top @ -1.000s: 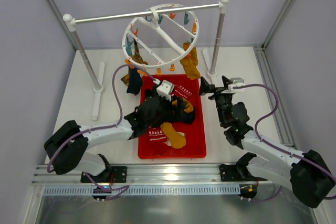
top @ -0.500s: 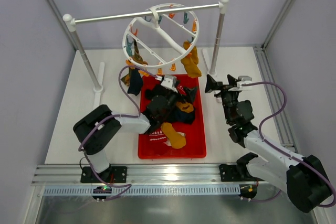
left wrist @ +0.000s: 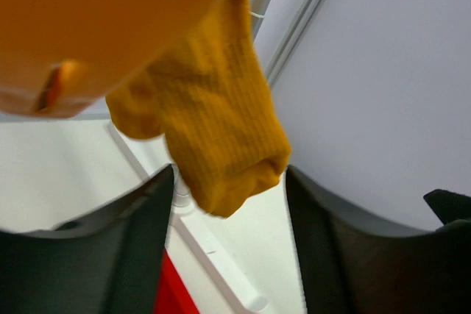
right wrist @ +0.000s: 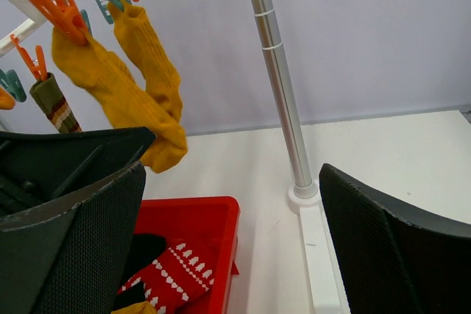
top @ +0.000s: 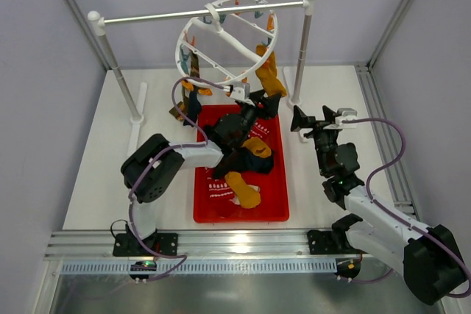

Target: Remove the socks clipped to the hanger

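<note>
The hanger (top: 228, 38) is hooked, tilted, on the bar (top: 147, 16) above the far edge of the tabletop (top: 103, 174). Two mustard socks (right wrist: 140, 101) are clipped at its right side and darker socks (top: 193, 104) at its left. The left fingers (left wrist: 132, 248) are spread and flank one mustard toe; whether they touch it cannot be told. The right fingers (right wrist: 390, 255) are spread, empty and raised between the tray (top: 239, 215) and the right edge. A loose sock (top: 243, 189) lies in the tray.

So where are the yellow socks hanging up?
In the top view, the yellow socks hang on the right side of the hanger, next to the right post, right by the left gripper.
</note>
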